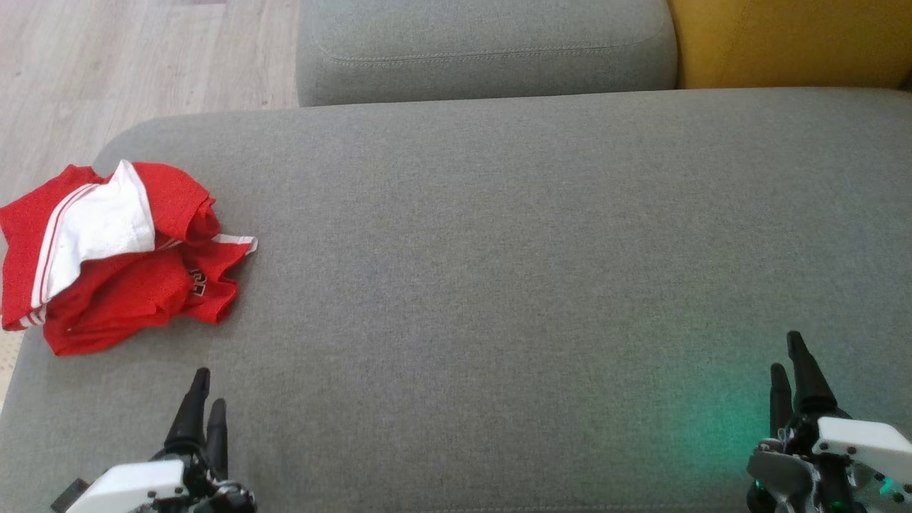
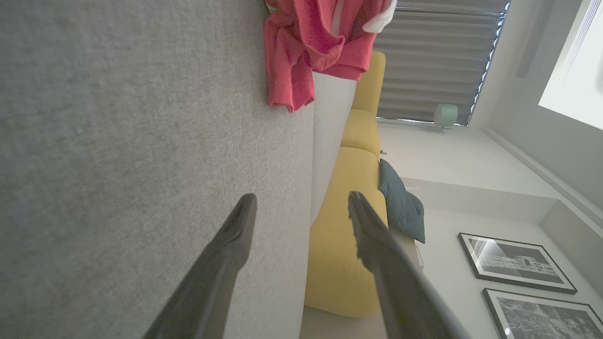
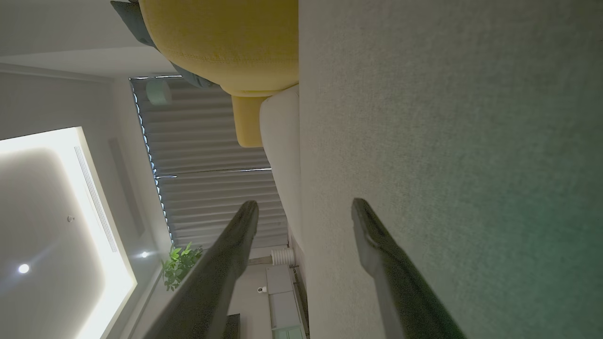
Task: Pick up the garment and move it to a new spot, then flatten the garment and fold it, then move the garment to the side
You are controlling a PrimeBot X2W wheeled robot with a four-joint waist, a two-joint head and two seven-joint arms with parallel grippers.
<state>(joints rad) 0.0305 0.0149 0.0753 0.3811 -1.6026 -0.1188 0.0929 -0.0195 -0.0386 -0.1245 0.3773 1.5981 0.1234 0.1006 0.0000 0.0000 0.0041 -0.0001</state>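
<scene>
One garment [image 1: 114, 299] in play: red, with white panels and thin stripes. It sits crumpled in a heap at the far left end of the grey cushion [image 1: 499, 249], right at the cushion's rim. There's dark lettering on a red fold at the heap's right side, but it's creased and too small to read. No other label or brand can be made out.

Two grippers, both low in the head view. The left gripper [image 1: 210, 388] hovers over bare cushion near the garment, not touching it. In the left wrist view its two fingers [image 2: 221, 263] stand spread apart with nothing between them. The right gripper [image 1: 786, 351] is well apart at the other end. Its two fingers [image 3: 395, 282] are likewise parted and empty, and a green glow [image 1: 705, 427] lies on the fabric beside it.

Beyond: one more grey cushion [image 1: 484, 50], one yellow seat [image 1: 791, 43], two teal pillows [image 2: 400, 207], two framed pictures [image 2: 516, 262] and one plant [image 3: 181, 263].
</scene>
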